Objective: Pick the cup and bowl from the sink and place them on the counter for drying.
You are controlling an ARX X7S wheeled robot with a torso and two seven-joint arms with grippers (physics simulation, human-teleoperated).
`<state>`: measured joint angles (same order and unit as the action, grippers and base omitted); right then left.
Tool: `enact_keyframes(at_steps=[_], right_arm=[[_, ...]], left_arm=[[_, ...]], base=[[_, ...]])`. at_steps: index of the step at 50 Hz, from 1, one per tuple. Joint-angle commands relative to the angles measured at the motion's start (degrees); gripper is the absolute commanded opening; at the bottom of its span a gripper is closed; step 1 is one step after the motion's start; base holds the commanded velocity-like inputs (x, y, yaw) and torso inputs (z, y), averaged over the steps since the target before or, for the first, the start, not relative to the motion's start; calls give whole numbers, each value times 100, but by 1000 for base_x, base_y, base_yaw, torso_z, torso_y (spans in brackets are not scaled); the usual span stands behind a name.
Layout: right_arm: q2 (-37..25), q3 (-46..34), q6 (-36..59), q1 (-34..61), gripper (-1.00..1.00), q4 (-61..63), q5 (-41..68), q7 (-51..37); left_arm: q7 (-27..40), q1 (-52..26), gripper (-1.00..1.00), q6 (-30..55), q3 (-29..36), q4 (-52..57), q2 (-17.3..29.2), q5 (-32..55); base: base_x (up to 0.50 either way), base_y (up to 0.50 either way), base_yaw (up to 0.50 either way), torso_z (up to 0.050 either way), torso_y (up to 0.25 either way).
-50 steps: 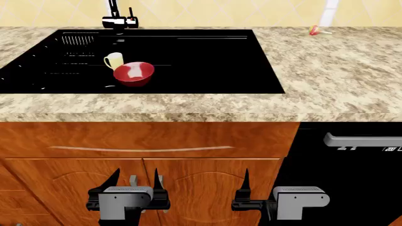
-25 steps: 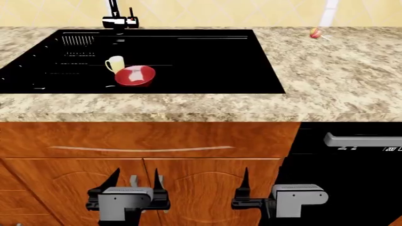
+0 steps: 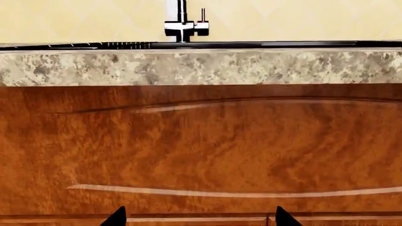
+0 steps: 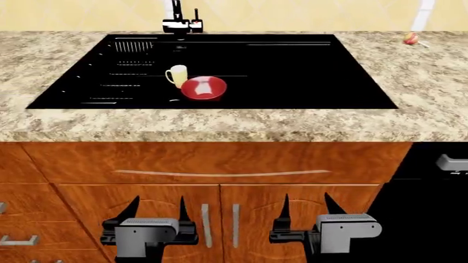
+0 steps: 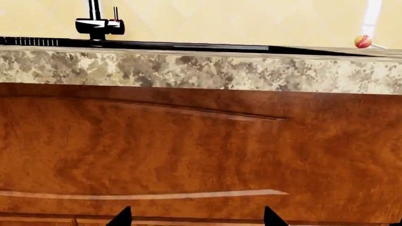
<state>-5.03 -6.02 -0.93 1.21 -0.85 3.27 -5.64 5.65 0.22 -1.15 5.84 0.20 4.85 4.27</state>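
The pale yellow cup [image 4: 176, 75] stands in the black sink [image 4: 292, 76], touching or just left of the red bowl [image 4: 203, 88]. The speckled counter [image 4: 219, 125] frames the basin. Both grippers hang low in front of the wooden cabinet doors, well below the counter edge. My left gripper [image 4: 155, 209] is open with nothing between its fingers, and so is my right gripper [image 4: 307, 207]. In the wrist views only the fingertips [image 3: 116, 217] [image 5: 122, 217] show against the cabinet wood; cup and bowl are hidden there behind the counter's front edge [image 3: 201, 68] [image 5: 201, 70].
A faucet [image 4: 181, 22] rises at the sink's back rim. A small red and yellow object [image 4: 411, 38] lies on the counter at the far right. Cabinet doors with metal handles [image 4: 205, 224] stand below, and a black appliance front [image 4: 431, 197] at the right.
The whole head view has shifted: sink, cup and bowl now sit further right in frame, and the cabinet handles have come into view. The right gripper's second finger now shows.
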Motion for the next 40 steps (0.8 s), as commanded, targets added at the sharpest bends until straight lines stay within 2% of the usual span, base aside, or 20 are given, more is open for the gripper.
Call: enact_keyframes(at_steps=[1,20,27,40], right_arm=[[-75,-78,11,13,100,-27,57,-118],[-185,-208,-1,15,100,-16,120,-232],[-213,-255,69,37,100,-19,146,-271],[-262,-322,150,44,100,-10,177,-360]], left_arm=[[120,-1,100,-50,132,-42,85,-18],[225,-23,100,79,208,68,168,234],[206,29,100,-158,268,58,221,252],[273,-6,100,-152,308,15,256,359]], base=[[0,375,0,0,0],[203,192,0,0,0],[193,83,0,0,0],[143,45,0,49,0]])
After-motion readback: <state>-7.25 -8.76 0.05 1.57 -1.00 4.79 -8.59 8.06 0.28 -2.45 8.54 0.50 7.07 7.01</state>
